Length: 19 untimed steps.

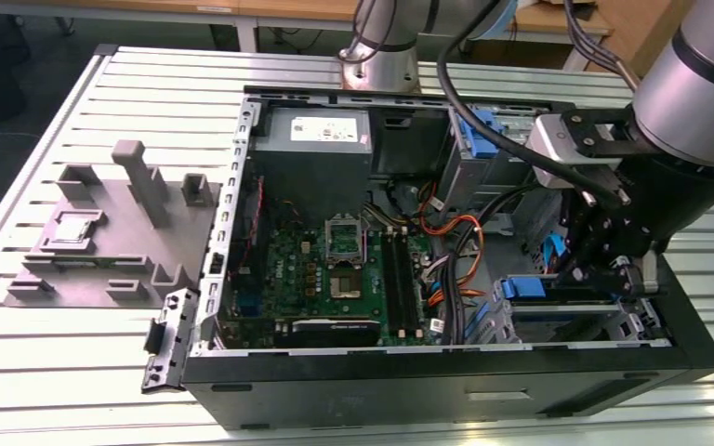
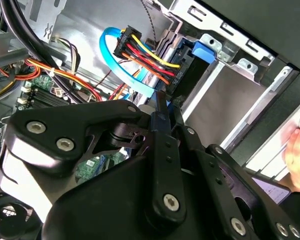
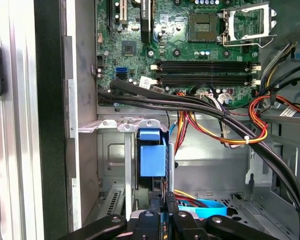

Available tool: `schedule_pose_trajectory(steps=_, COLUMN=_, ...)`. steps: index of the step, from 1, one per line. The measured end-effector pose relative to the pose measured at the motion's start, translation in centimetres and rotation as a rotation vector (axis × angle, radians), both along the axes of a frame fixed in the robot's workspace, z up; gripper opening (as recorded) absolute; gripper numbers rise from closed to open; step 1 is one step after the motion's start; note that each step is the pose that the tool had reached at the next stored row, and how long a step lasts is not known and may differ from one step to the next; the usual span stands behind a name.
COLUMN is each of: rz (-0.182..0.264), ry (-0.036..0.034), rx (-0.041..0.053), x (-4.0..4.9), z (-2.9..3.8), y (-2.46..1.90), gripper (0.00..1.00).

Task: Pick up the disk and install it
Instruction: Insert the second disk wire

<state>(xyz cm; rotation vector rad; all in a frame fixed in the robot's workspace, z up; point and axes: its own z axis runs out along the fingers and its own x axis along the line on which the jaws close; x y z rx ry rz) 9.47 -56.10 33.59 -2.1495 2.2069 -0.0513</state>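
The disk (image 1: 524, 288) sits on edge in the drive cage (image 1: 580, 325) at the case's (image 1: 456, 390) 4 o'clock corner in the exterior view. The end effector (image 1: 595, 277) is clenched on the disk.

The board (image 3: 190, 45) is green. The cables (image 2: 150, 62) are red, yellow, orange and black. The bracket (image 3: 152, 152) is blue, the gripper (image 2: 165, 150) black, the table (image 1: 146, 84) pale grey.
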Motion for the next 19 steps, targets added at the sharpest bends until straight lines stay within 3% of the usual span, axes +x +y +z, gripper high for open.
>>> schedule_pose_trajectory(steps=4, rz=0.003, ry=0.0000, rx=0.0045, x=0.00, z=-0.10, y=0.00, gripper=0.16)
schedule_pose_trajectory(steps=19, rz=0.003, ry=-0.0059, rx=0.0046, x=0.00, z=-0.11, y=0.00, gripper=0.16)
